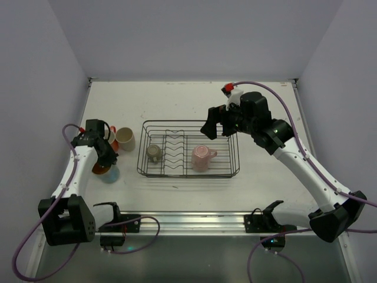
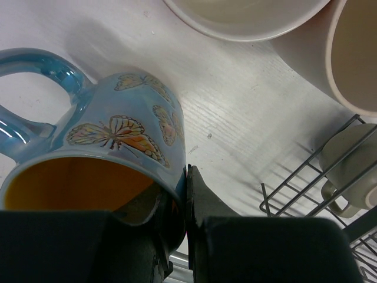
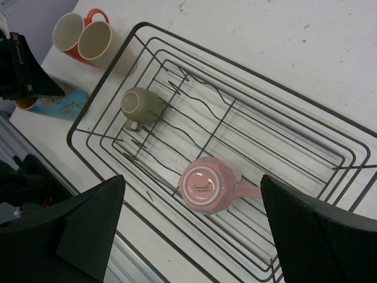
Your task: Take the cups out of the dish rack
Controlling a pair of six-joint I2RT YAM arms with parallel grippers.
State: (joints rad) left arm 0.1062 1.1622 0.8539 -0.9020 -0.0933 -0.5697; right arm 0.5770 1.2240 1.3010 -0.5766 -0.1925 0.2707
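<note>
Pink mug [image 3: 209, 186] sat bottom-up in the right half of the rack [image 1: 189, 122], olive mug [image 1: 154, 153] in the left half, dividers between them. Rack stood mid-desk [image 1: 177, 100]. Outside it to the left, beige mug [image 1: 125, 139] and orange mug [image 3: 68, 30] stood upright, touching. Blue mug [image 2: 118, 135] with butterflies was nearer the front, tilted, left fingers [image 2: 203, 200] clamped on its rim; couldn't tell if it touched the desk. Right fingers [image 3: 88, 230] were wide apart above the rack, holding nothing.
</note>
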